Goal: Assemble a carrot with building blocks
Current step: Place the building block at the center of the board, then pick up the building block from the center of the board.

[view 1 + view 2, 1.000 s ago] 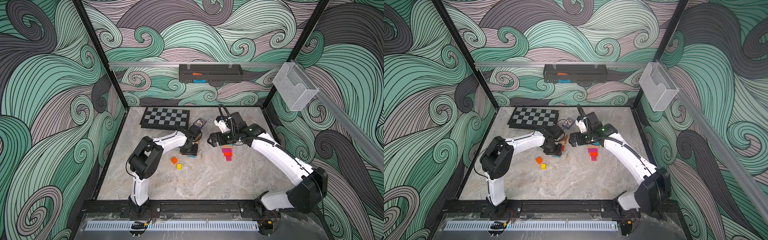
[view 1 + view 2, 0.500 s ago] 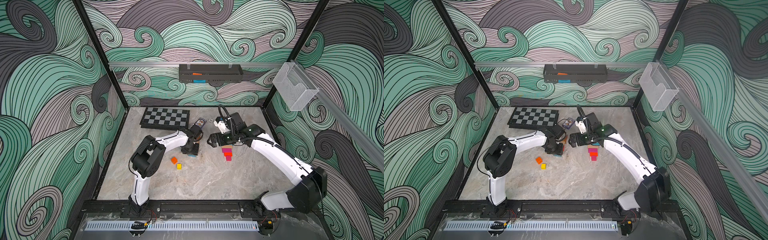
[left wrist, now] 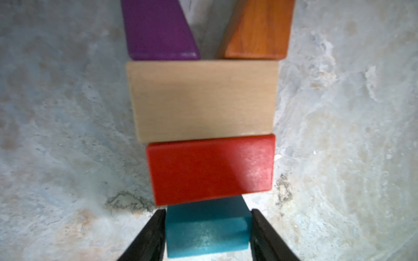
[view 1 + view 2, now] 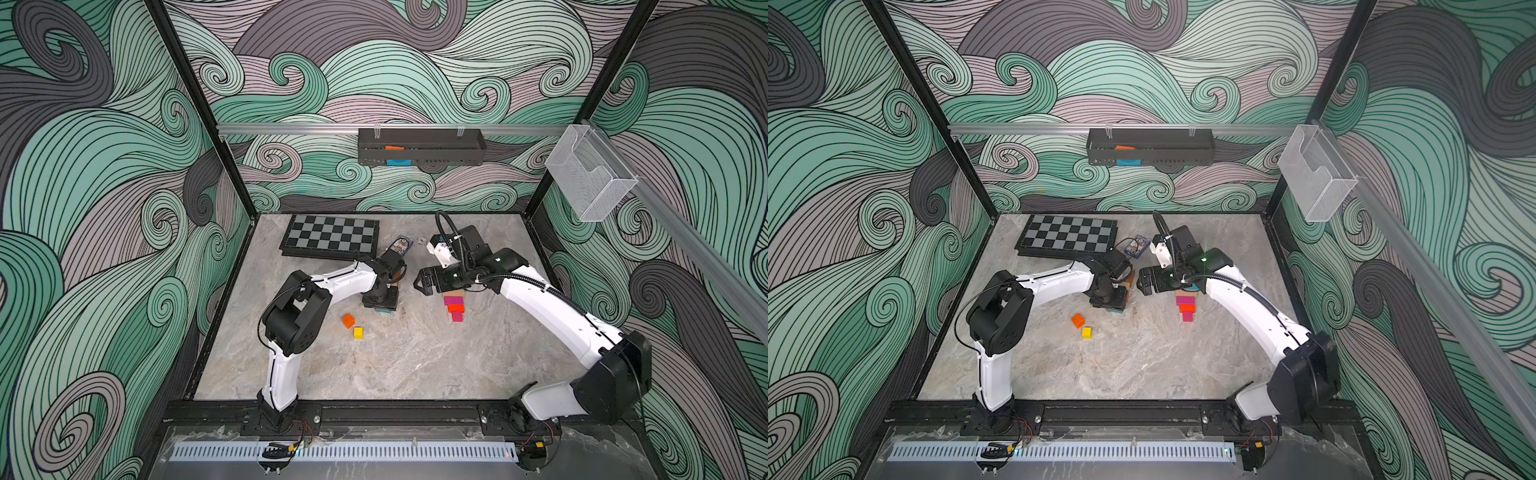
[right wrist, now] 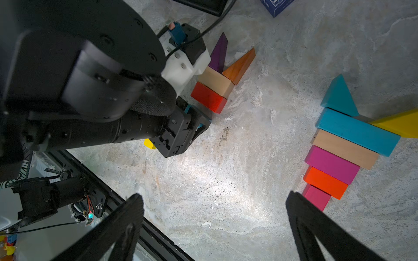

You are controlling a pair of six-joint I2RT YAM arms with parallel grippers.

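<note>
The print on the small blue card box (image 5: 277, 6) is too blurred to read. The left arm (image 4: 332, 284) reaches toward the centre with its wrist bent down, so the left gripper (image 3: 208, 211) points at the marble tabletop (image 4: 415, 365). Its 2 fingers (image 3: 153, 235) stand right against the sides of the teal block (image 3: 205, 230); whether they press it I cannot tell. The right arm (image 4: 540, 299) stretches level toward the centre. The right gripper (image 5: 213, 196) hangs spread wide over bare table, holding nothing.

The left wrist view shows 1 row up close. The teal block, red block (image 3: 210, 169) and beige block (image 3: 203, 99) touch end to end. Beyond them the purple wedge (image 3: 156, 29) and brown wedge (image 3: 257, 29) splay in a V. In the top views the left arm hides most of this row.

The right wrist view shows another row well apart from it: teal wedge (image 5: 339, 97), yellow wedge (image 5: 398, 123), blue bar (image 5: 357, 133), then tan (image 5: 343, 149), magenta (image 5: 332, 163), orange-red (image 5: 325, 182) and pink (image 5: 316, 198) blocks.

In both top views an orange cube (image 4: 348, 320) and a yellow cube (image 4: 358, 332) lie loose.
</note>
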